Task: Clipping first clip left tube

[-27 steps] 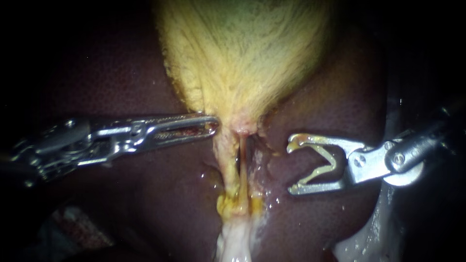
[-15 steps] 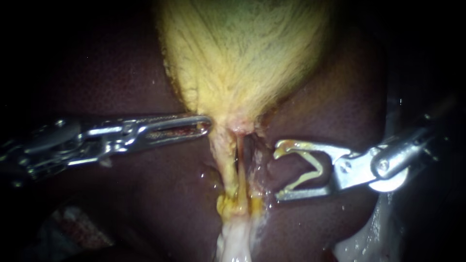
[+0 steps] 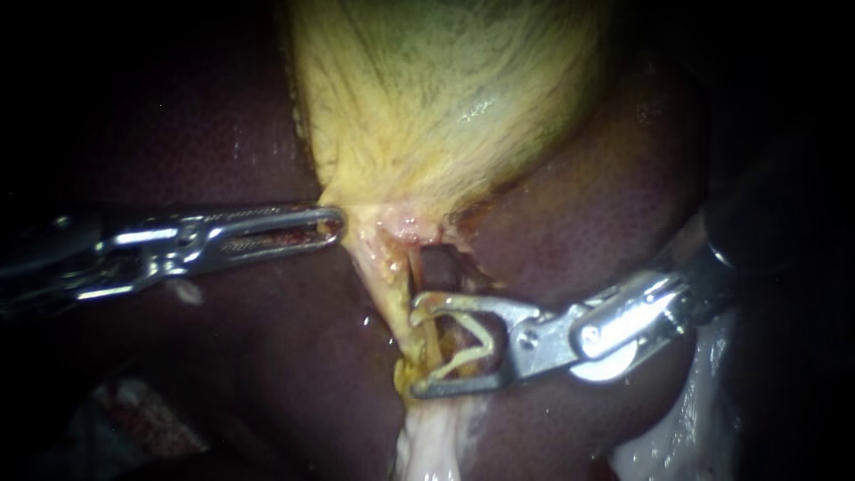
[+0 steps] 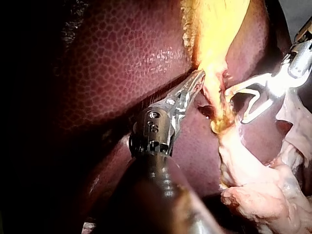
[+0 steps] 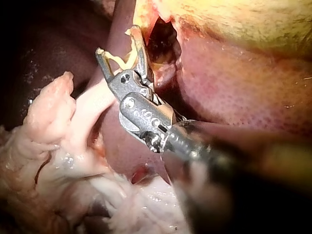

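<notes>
— Liver (image 3: pixel 606 205) fills most of every view, dark maroon and wet. The left wrist view best shows its fine honeycomb grain.
— Next largest?
— Pale lumpy tissue (image 5: pixel 48 146), soft and whitish-pink. It is heaped beside the shaft in the right wrist view (the endoscope catches just a strip of it). Then the gallbladder (image 3: pixel 445 98), yellow and fibrous, tapering to a narrow neck.
— Where is the left tube (image 3: pixel 389 289)?
— It runs down from that neck as a thin yellowish strand. The endoscope and the right wrist view show the dark gap beside it.
— And the left instrument (image 3: pixel 337 221)?
— Its slotted steel jaws lie almost together, pinching the edge of the gallbladder's neck. The left wrist view shows the tip right in the yellow tissue.
— The right instrument (image 3: pixel 416 350)?
— Its jaws are wide apart. The left tube lies at their mouth, between the two tips, and is not squeezed.
— Smallest thing?
— The clip (image 3: pixel 485 331), pale and bent, sits inside those jaws.
</notes>
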